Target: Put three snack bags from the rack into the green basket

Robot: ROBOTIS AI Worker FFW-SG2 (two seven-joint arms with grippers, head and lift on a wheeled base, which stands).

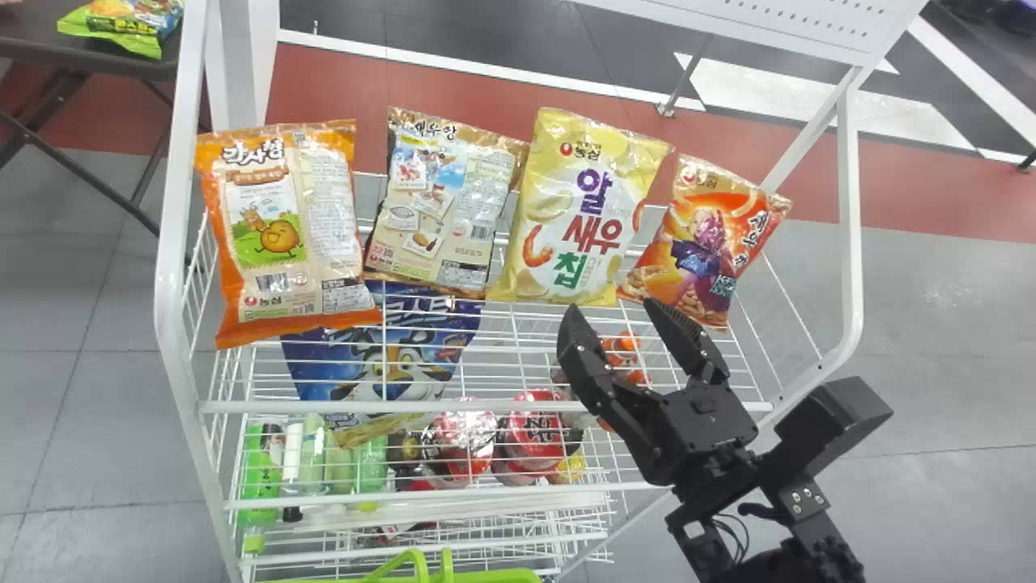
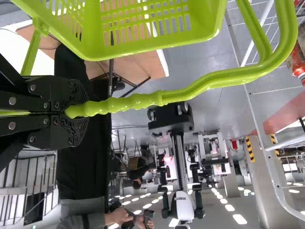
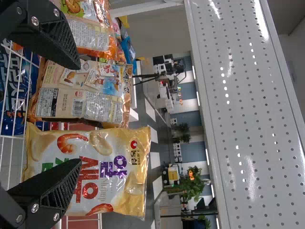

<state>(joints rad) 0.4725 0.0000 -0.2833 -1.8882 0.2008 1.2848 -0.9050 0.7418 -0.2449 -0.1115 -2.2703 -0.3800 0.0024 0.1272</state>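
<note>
Presently, the right pincer (image 1: 613,306) is wide, its two fingers apart and nothing between them, just in front of the bags. Close to it, toward eleven o'clock in the head view, leans the yellow snack bag (image 1: 579,210); the red-orange bag (image 1: 708,247) is at two, the brown bag (image 1: 445,202) at ten, and the orange bag (image 1: 279,235) almost at nine, all in the upper part of the white rack (image 1: 486,406). Farther, at seven o'clock, the green basket (image 1: 486,576) shows its rim; the left pincer (image 2: 77,110) is narrow, closed around its handle (image 2: 138,101). I judge that the step in hand is the picking of a bag, probably the yellow one. The next move asks to centre the gap on this one bag, advance, and close gently, without catching the brown neighbour.
</note>
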